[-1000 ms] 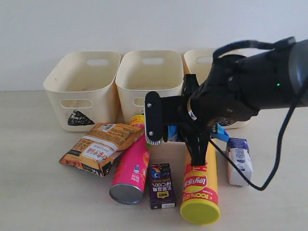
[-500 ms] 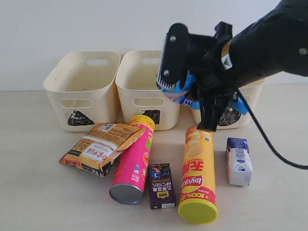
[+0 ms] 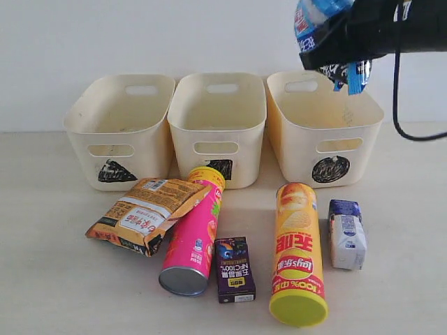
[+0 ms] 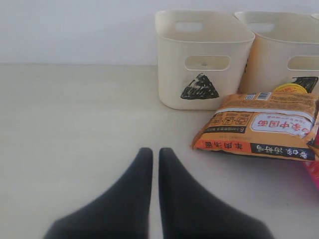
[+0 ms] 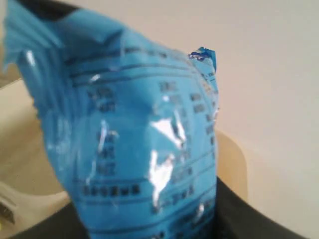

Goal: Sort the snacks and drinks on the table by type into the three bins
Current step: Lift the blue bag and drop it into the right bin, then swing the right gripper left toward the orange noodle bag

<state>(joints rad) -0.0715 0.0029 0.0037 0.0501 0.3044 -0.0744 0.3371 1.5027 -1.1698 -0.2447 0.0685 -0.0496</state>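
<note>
My right gripper [image 3: 341, 43] hangs high above the circle bin [image 3: 325, 132], shut on the blue crinkly bag [image 3: 311, 15]. That blue bag [image 5: 144, 149] fills the right wrist view. On the table [image 3: 56, 279] lie the orange-brown bag [image 3: 147, 213], the pink tube [image 3: 192, 241], the dark purple carton [image 3: 234, 269], the yellow-orange tube [image 3: 297, 255] and the white-and-blue pack [image 3: 347, 234]. Behind them stand the triangle bin [image 3: 119, 129] and the square bin [image 3: 218, 118]. My left gripper [image 4: 152, 152] is shut on nothing, low over bare table, well short of the orange-brown bag [image 4: 259, 127].
A plain white wall rises behind the bins. The right arm's black cable [image 3: 398, 91] hangs down beside the circle bin. In the left wrist view the triangle bin [image 4: 199, 59] and square bin [image 4: 284, 55] stand ahead.
My right gripper has risen with the blue bag from among the items on the table to a spot above the circle bin. The yellow-orange tube shifted slightly.
</note>
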